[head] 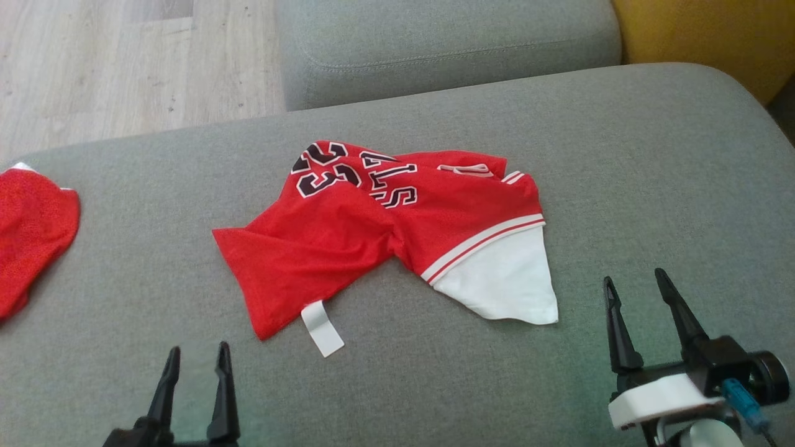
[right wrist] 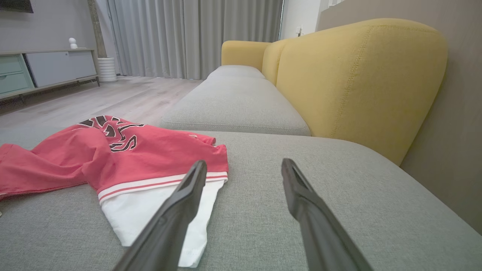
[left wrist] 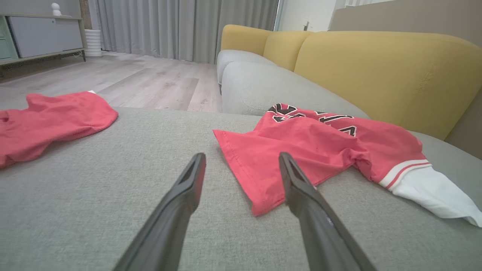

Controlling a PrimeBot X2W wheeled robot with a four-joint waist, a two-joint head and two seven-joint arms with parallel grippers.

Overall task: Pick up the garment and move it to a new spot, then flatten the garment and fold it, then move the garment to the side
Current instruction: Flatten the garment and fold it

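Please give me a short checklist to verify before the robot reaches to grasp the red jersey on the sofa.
1. Left end effector open and empty: ok.
2. Right end effector open and empty: ok.
3. Jersey flat enough to fold: not ok, it is crumpled, with the white sleeve sticking out.
4. Second red garment apart from the jersey: ok, bare grey cushion lies between them.
5. Nothing hidden under the folds: cannot tell.
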